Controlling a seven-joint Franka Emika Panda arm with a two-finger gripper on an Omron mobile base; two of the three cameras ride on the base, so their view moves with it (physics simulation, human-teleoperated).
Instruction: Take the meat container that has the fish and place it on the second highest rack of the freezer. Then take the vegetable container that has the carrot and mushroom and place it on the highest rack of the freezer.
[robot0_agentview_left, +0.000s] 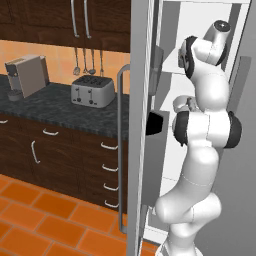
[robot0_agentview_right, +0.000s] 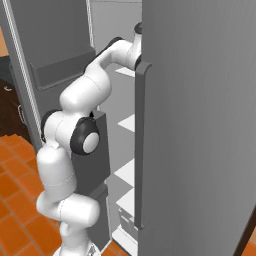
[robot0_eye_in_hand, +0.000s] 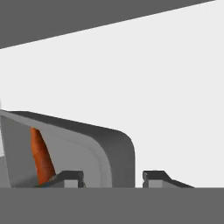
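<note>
The two small dark fingertips of the gripper (robot0_eye_in_hand: 113, 177) are rising at the bottom of the hand view, standing apart with the rounded grey rim of the vegetable container (robot0_eye_in_hand: 111, 148) sitting in the gap between them. One fingertip is lying inside the wall and the other outside it, and neither is visibly pressing on the rim, so the jaws are looking released rather than clenched. Inside that grey, round-cornered plastic tray the thin orange-red carrot (robot0_eye_in_hand: 41, 157) is leaning against the inner wall, just beside the left fingertip. The tray is resting on a flat white surface inside the freezer (robot0_agentview_left: 172, 30), with white interior spreading behind it and a dark grey band crossing the top of the hand view; which shelf this is cannot be told from that view.

In the left base view the white arm with dark joints (robot0_agentview_left: 205, 125) is reaching up into the upper part of the tall silver-grey compartment, its wrist hidden at the top shelves. The open door, with its long vertical bar handle (robot0_agentview_left: 120, 145), is standing to the arm's left. Beyond it a silver four-slot toaster (robot0_agentview_left: 92, 91) and a beige coffee machine (robot0_agentview_left: 26, 75) are sitting on the dark speckled counter (robot0_agentview_left: 50, 107) above the orange tiled floor (robot0_agentview_left: 45, 220).
</note>
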